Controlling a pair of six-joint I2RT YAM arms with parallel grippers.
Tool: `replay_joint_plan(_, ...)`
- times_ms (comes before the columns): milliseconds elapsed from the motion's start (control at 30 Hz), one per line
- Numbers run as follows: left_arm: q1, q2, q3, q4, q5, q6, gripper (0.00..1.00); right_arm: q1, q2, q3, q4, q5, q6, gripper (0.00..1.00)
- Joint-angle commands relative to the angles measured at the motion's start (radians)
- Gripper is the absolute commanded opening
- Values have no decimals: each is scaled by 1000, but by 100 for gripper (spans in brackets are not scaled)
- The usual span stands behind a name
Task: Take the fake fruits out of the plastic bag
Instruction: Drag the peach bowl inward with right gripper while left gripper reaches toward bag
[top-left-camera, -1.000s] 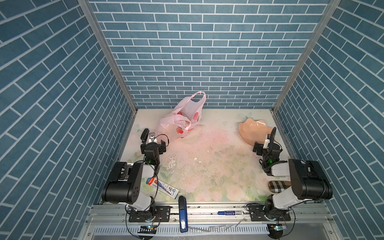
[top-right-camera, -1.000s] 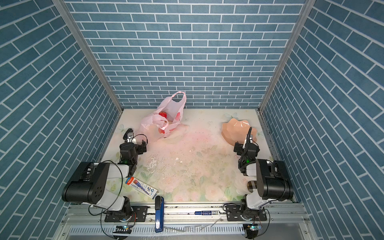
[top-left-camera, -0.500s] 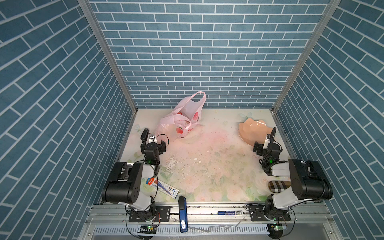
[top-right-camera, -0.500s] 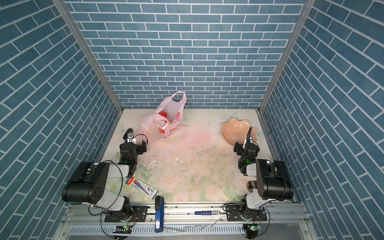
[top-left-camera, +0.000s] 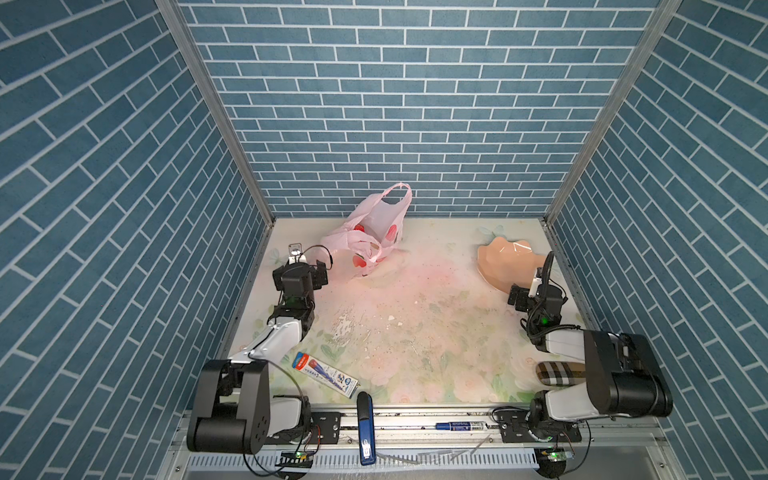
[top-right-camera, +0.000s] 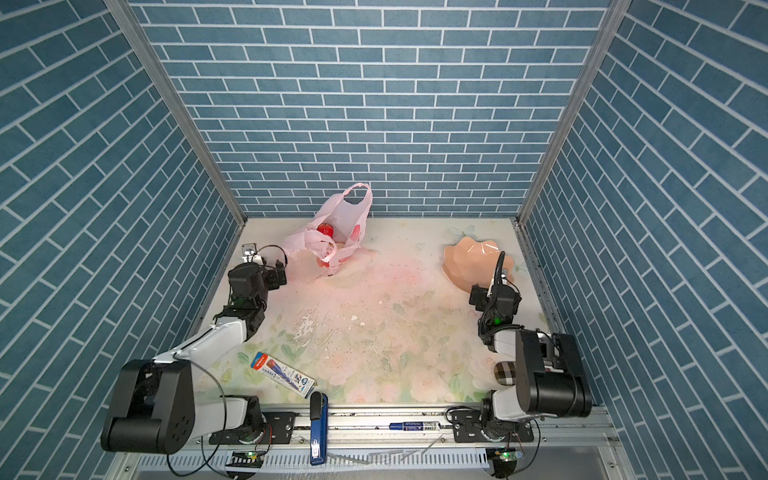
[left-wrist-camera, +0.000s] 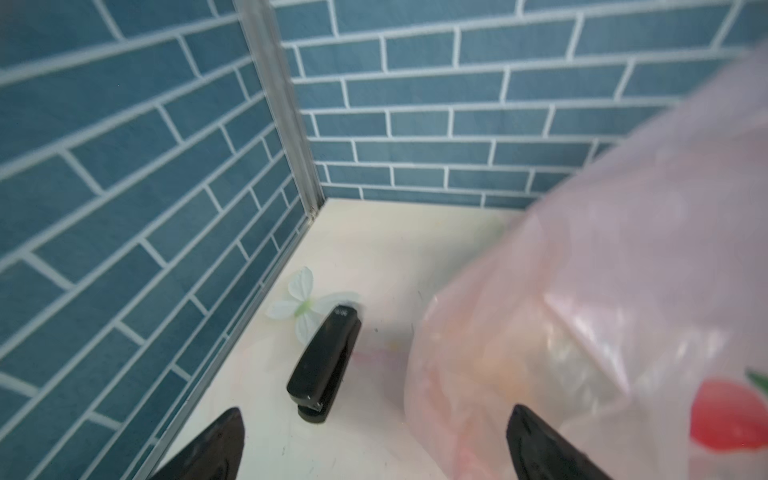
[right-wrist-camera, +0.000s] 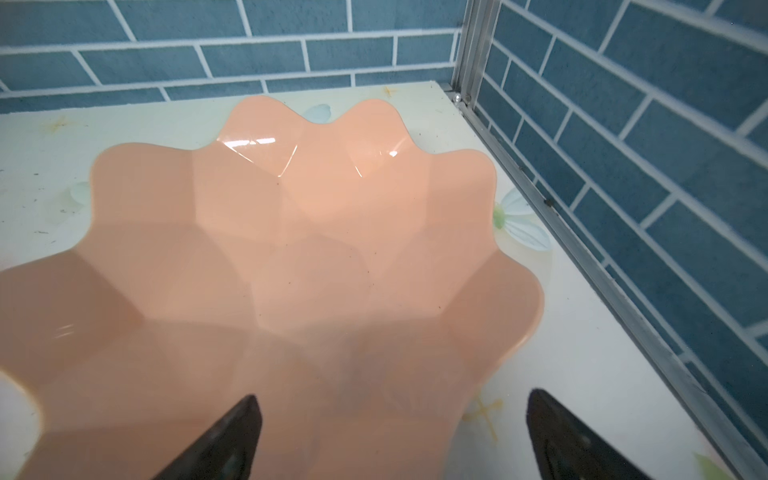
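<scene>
The plastic bag (top-left-camera: 374, 232) slumps at the far left of the counter (top-left-camera: 415, 332), with one handle up against the back wall and a red fruit (top-right-camera: 325, 228) peeking out of its mouth. My left fingers (left-wrist-camera: 216, 444) are raised, spread wide and empty, with the bag just to their right. A small black stapler (left-wrist-camera: 326, 365) lies ahead of them by the left wall. My right fingers (right-wrist-camera: 224, 440) gape too, over the near rim of the peach plate (right-wrist-camera: 291, 228) in the far right corner. Mid-counter is open, and a toothpaste box (top-left-camera: 325, 374) sits near left.
</scene>
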Motion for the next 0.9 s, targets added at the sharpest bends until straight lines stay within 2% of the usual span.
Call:
replay_joint_plan(0,7,-30,85,-380,-165,-274,99,-5,-139,196,-370,115,202,99)
replay_joint_plan(67,13,-37,127,-432,-71,-295,99,-8,-169,314,-634,127,287,99)
replay_joint_plan(167,12,-48,205,-533,38,-339,99,-8,-159,439,-868,22,339,99)
replay_joint_plan(267,10,-64,285,-638,144,-349,99,-8,-166,484,-991,-21,415,99)
replay_joint_plan(467,-12,-195,340,-730,261,-350,99,-8,-154,575,-1205,-33,498,99)
replay_joint_plan(567,-17,-248,379,-785,299,-323,99,-9,-133,584,-1242,22,516,98)
replay_joint_plan(600,-17,-258,396,-814,292,-315,99,-20,-124,579,-1239,19,523,94)
replay_joint_plan(867,-40,-286,435,-833,333,-243,99,-100,-21,546,-1094,-127,549,74)
